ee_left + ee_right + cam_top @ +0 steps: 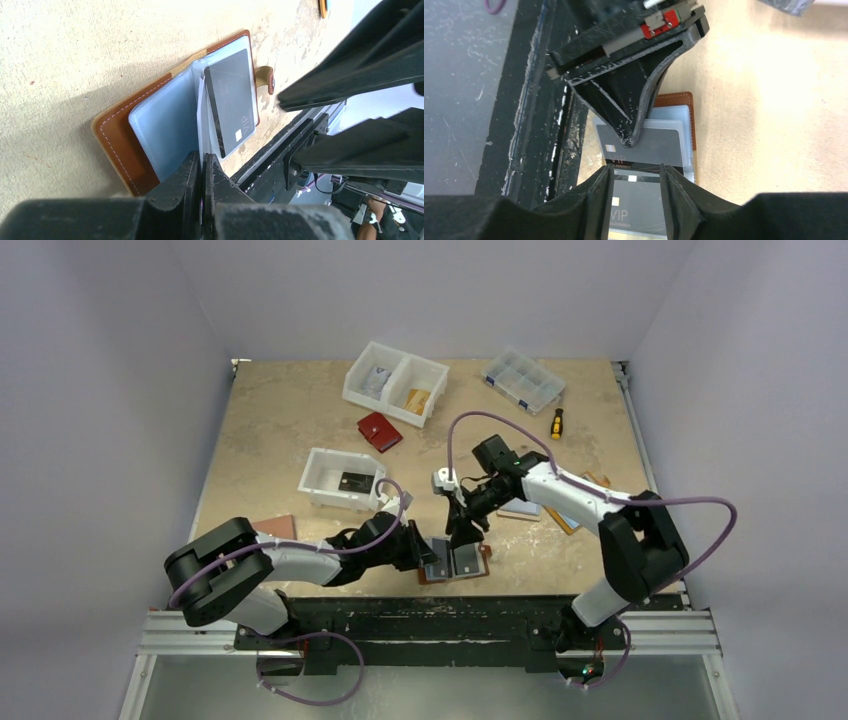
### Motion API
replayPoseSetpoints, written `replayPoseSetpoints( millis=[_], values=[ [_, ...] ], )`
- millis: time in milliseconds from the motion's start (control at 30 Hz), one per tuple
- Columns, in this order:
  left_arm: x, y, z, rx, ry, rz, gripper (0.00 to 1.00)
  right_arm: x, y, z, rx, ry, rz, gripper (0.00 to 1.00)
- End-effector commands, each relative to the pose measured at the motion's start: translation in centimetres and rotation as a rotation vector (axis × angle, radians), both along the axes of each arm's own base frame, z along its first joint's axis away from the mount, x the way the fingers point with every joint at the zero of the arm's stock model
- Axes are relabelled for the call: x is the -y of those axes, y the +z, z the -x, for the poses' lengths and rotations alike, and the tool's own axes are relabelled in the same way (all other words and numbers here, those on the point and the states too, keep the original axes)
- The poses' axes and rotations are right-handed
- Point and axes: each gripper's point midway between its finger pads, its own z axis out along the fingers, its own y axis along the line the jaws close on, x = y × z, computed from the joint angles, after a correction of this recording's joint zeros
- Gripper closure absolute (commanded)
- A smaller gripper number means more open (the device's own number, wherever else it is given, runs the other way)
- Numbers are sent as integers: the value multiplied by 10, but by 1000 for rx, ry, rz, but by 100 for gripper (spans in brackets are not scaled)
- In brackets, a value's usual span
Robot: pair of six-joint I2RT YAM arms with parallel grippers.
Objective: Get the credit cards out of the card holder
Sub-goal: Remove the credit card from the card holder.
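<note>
The card holder [484,560] lies open near the table's front edge, brown leather [120,145] outside and light-blue sleeves inside. A dark grey credit card marked VIP [231,102] sticks partly out of a sleeve. My left gripper [202,167] is shut on the edge of a clear sleeve page of the holder. My right gripper [636,182] hovers just above the holder, jaws apart. A second VIP card [639,205] shows in the gap below them, and the first card [659,147] lies just beyond. In the top view the right gripper [465,532] is over the holder, beside the left gripper [430,558].
A white bin [318,472] holding a dark card stands left of centre. A two-compartment bin [395,380], a red wallet [379,431], a clear organiser box [522,379] and a screwdriver [556,423] lie farther back. A tan holder [277,527] sits by the left arm. The black rail [450,615] borders the front.
</note>
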Motion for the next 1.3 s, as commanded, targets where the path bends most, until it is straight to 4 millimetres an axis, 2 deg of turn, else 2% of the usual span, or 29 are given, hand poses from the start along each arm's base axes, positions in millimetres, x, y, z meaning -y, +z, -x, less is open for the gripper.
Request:
replayPoseSetpoints(
  millis=[0,133,300,400,800,1267],
  values=[
    [4,22,-12,122,-28,6,100,5,32,2,11,-16,-139,50],
    [0,44,-20,248,-39,12,100,18,41,-3,-22,-68,-202,44],
    [0,77,-27,409,-56,63,100,21,34,5,-56,-46,-203,40],
    [-1,89,-27,455,-61,84,100,20,33,4,-71,-36,-201,40],
    [-7,107,-30,538,-50,93,100,13,35,2,-133,-28,-227,40],
    [-2,120,-27,585,-63,142,100,4,42,-5,-254,-71,-253,40]
  ],
)
